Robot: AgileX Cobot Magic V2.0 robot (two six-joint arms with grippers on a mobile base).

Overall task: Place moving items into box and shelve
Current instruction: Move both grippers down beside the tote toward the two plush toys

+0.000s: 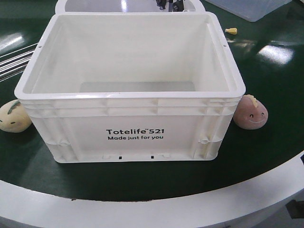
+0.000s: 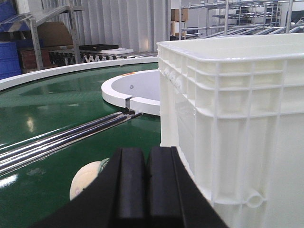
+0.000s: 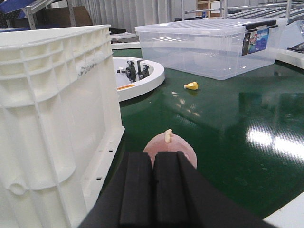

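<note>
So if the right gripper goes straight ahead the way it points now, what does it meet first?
Most likely nothing close by; it would pass over the pinkish-brown toy, which sits lower down ahead of the shut right gripper, beside the white box; the exact depth is unclear.

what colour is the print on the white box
Black print on the white box, clearest in the exterior front-facing view.

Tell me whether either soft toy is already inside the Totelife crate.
No, the crate is bare inside; the pink toy and the cream toy sit outside it, one on each side.
</note>
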